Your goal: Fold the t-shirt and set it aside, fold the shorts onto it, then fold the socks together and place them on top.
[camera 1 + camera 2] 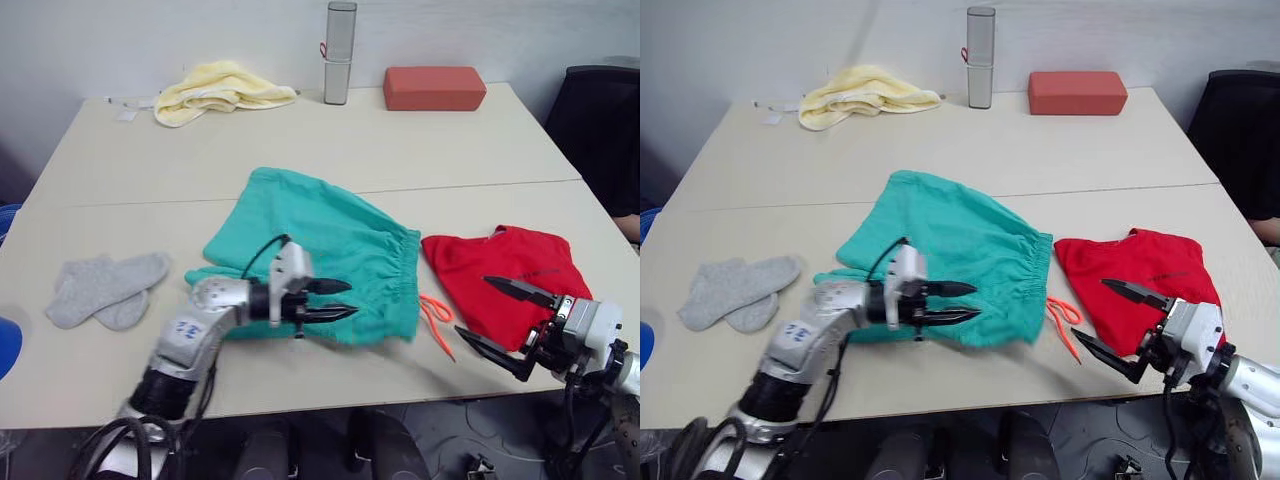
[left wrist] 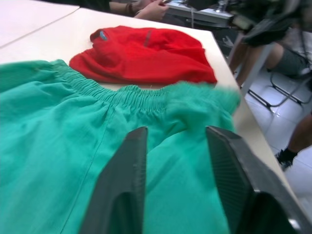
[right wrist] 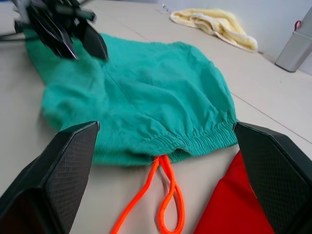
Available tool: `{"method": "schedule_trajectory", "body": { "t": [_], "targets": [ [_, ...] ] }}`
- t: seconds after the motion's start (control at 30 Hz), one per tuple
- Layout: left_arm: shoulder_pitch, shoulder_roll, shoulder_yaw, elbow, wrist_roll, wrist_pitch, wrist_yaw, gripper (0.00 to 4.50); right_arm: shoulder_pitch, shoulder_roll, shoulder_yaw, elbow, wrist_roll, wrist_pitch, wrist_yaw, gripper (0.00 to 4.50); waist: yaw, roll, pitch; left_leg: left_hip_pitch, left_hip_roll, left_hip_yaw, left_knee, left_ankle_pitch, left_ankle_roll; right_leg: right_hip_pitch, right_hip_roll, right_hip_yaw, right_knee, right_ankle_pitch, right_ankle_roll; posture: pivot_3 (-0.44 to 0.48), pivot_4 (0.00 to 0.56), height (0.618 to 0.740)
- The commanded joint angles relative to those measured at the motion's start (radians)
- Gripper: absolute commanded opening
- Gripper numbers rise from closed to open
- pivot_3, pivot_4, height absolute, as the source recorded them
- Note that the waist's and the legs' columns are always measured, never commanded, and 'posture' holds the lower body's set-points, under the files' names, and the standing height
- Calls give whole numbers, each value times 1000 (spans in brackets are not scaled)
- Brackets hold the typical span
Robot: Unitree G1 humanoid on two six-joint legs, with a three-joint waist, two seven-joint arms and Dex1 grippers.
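Folded bright red cotton t-shirt (image 1: 505,275) sits set aside, so that step looks done. Teal-green fabric shorts (image 1: 320,250) lie just left of it, unfolded. Left gripper (image 1: 335,300) hovers over them, slightly parted, empty; right gripper (image 1: 505,325) gapes wide, empty. Light grey socks (image 1: 105,288), far left, wait.

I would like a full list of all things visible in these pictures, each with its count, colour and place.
table: one, beige, under everything.
shorts: one, teal-green, table centre, spread flat.
drawstring: one, orange, lying on the table between shorts and t-shirt.
t-shirt: one, red, folded, right of the shorts.
socks: two, light grey, overlapping, left of the shorts.
towel: one, pale yellow, far left edge.
canister: one, grey, far edge, upright.
block: one, brick-red, right of the canister.
chair: one, black, beyond the table's right side.
left gripper: black, open over the shorts.
right gripper: black, open at the t-shirt's near edge.
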Motion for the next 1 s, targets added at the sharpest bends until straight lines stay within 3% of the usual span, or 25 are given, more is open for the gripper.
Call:
{"method": "schedule_trajectory", "body": {
  "t": [0.03,0.13,0.17,0.23,0.4,0.53,0.8,0.9,1.0],
  "targets": [
    [55,98,134,-52,-103,-36,-116,3381,-33,-42,41,-83,-21,57,-25,4500,0,0,0,0,0,0,0,0,0,0,0,0,0,0,0,0,150,740],
    [101,215,209,70,-7,-245,-214,4319,-49,-72,110,-140,-34,103,-11,4500,4,0,0,0,0,-1,0,0,0,0,0,-1,0,0,-1,0,150,740],
    [114,253,218,126,35,-341,-254,4446,-48,-82,137,-160,-41,113,1,4500,6,0,0,0,0,-1,0,0,0,0,0,-1,0,0,-1,0,150,740],
    [114,301,233,248,105,-501,-281,4446,-47,-99,192,-186,-87,125,1,4500,6,0,0,-1,0,-1,0,-1,0,0,0,-2,-1,-1,-1,0,150,740],
    [80,357,230,409,159,-600,-291,4446,-58,-107,293,-195,-191,98,-7,4500,5,0,1,-2,0,-1,0,-3,1,-1,-2,-2,-2,0,0,0,150,740],
    [17,346,214,511,231,-693,-237,4446,-78,-108,367,-177,-303,88,-35,4500,4,0,1,-3,0,-1,0,-3,1,-1,-1,-3,-3,0,0,0,150,740],
    [-70,319,138,601,295,-667,-201,4446,-130,-57,425,-147,-422,66,-137,4500,2,-1,1,-2,0,1,0,-3,1,-1,0,-3,-2,0,1,0,150,740],
    [-95,312,116,633,322,-661,-186,4500,-142,-53,438,-137,-453,50,-159,3889,1,-1,1,-3,0,1,0,-3,1,-2,0,-3,-2,0,1,0,150,740],
    [-109,304,109,652,329,-657,-173,3921,-145,-55,446,-132,-481,4,-169,2893,1,-1,1,-3,0,1,0,-3,1,-1,0,-3,-2,0,1,0,150,740]
  ]
}}
